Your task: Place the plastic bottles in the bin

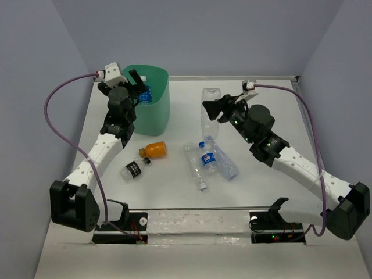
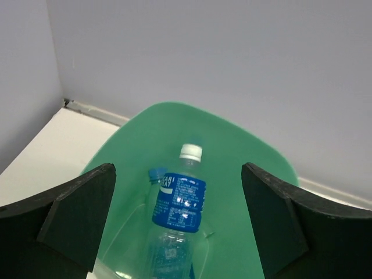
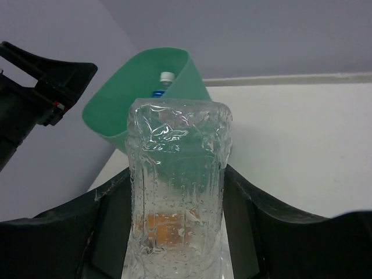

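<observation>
The mint-green bin [image 1: 158, 110] stands at the back left. My left gripper [image 1: 138, 85] hovers open and empty over it. In the left wrist view [image 2: 177, 215] the bin [image 2: 250, 168] holds a blue-labelled bottle with a white cap [image 2: 180, 200] and a second bottle with a blue cap [image 2: 156, 173]. My right gripper [image 1: 213, 111] is shut on a clear unlabelled bottle [image 1: 210, 96], held above the table right of the bin. The right wrist view [image 3: 177, 224] shows that bottle [image 3: 177, 168] between the jaws, with the bin [image 3: 145, 87] beyond. Three more clear bottles [image 1: 196, 165] [image 1: 221, 158] lie at mid-table.
An orange bottle [image 1: 154, 150] and a small dark-labelled bottle [image 1: 133, 168] lie on the table in front of the bin. Grey walls close in the table at the back and both sides. The left arm shows at the left in the right wrist view [image 3: 40, 87].
</observation>
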